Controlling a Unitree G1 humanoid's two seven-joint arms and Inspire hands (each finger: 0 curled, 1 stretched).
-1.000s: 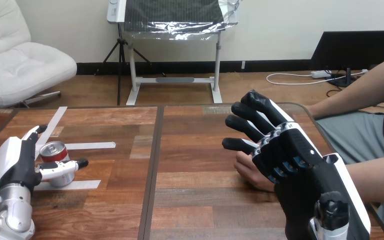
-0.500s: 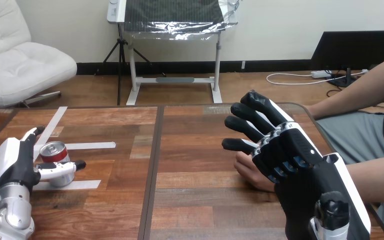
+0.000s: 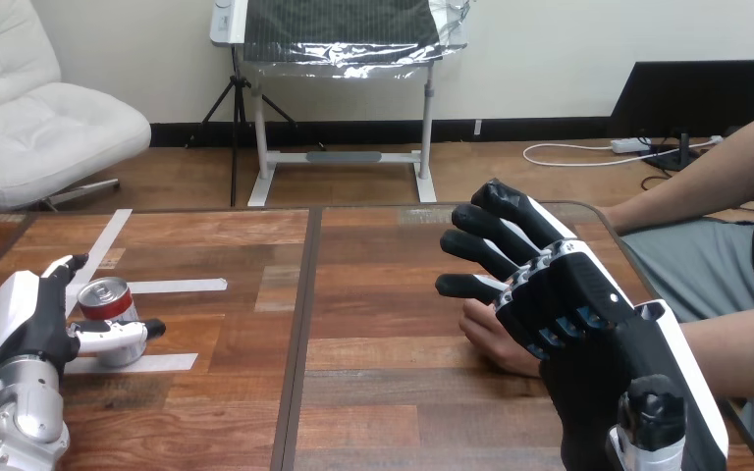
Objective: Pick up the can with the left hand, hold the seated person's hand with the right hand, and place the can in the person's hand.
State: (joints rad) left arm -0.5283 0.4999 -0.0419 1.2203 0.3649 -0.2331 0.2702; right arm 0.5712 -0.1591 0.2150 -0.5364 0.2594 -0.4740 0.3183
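While left hand (image 3: 22, 332) is open around can (image 3: 104, 300), right hand (image 3: 571, 306) released, fingers (image 3: 481, 250) straight over person's hand (image 3: 491, 340)

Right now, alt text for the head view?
The robot's left hand is against an upright can on the wooden table. Its right hand, fingers straight, is over the person's hand resting on the table at right.
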